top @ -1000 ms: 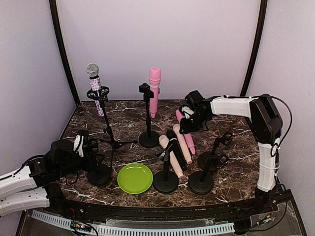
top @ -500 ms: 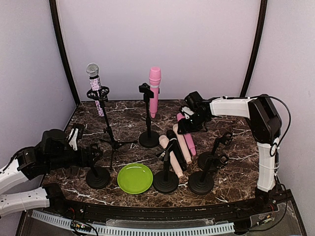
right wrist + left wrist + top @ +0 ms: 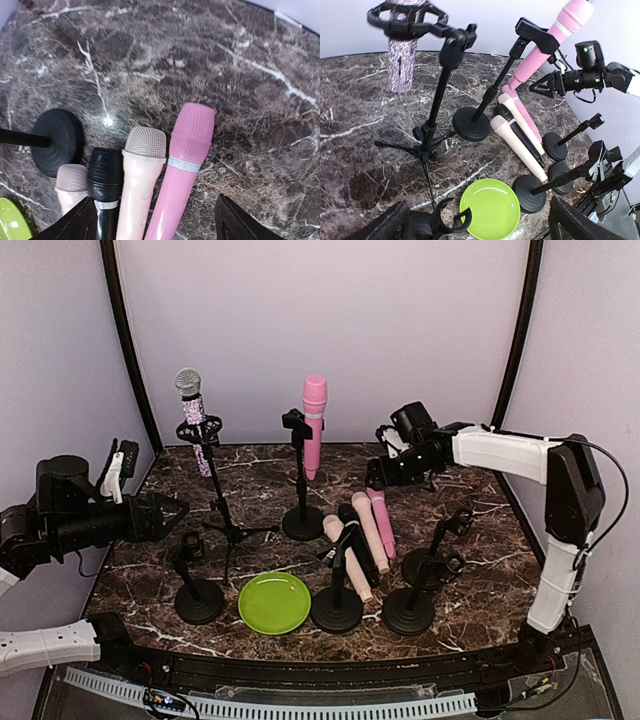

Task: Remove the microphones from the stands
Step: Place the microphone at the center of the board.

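Dark marble bench (image 3: pixel 260 475): left tool (image 3: pixel 168 511) and right tool (image 3: pixel 379 472) both spread, empty. Pink plastic microphone (image 3: pixel 314 430) clipped in black round-base stand (image 3: pixel 302 523), far centre. Likely between picks; next: pinch its body, lift clear.

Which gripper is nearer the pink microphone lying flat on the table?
Right. The right gripper hovers just above the head of the pink microphone; the left gripper is far off, beyond the tripod stand.
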`<action>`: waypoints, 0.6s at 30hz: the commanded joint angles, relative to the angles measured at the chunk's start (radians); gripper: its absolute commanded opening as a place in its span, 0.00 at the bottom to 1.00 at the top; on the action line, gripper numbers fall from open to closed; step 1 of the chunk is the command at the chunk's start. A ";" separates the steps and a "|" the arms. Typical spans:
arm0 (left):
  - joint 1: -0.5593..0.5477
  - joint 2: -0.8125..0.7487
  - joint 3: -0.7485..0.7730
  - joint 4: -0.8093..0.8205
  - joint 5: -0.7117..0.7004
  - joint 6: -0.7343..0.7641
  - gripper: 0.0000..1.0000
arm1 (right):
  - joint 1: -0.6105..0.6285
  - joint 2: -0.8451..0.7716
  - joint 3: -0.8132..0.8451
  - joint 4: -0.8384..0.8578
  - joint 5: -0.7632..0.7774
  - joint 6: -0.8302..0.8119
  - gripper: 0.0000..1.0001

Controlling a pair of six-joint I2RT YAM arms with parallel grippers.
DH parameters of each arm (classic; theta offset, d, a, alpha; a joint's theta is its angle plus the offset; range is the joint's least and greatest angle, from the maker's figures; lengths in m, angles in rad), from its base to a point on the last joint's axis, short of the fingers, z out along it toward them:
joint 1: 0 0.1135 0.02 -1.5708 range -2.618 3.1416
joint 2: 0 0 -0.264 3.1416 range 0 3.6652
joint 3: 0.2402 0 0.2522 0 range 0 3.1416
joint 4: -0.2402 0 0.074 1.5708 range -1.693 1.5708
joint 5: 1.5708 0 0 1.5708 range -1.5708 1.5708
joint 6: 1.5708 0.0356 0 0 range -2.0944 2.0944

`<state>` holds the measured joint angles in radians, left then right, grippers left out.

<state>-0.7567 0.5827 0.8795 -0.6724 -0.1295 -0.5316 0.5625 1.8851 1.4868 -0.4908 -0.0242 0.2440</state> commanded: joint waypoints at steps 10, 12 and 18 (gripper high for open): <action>0.086 0.503 0.292 0.201 0.246 0.487 0.99 | 0.028 -0.382 -0.196 0.363 -0.207 0.005 0.84; 0.126 0.540 0.289 0.274 0.318 0.518 0.99 | 0.050 -0.418 -0.214 0.408 -0.229 0.005 0.85; 0.259 0.619 0.265 0.419 0.508 0.525 0.98 | 0.156 -0.498 -0.222 0.486 -0.210 -0.040 0.88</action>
<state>-0.5522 1.1862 1.1419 -0.4019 0.2283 -0.0597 0.6521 1.4483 1.2690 -0.1402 -0.2211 0.2386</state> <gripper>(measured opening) 0.983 0.867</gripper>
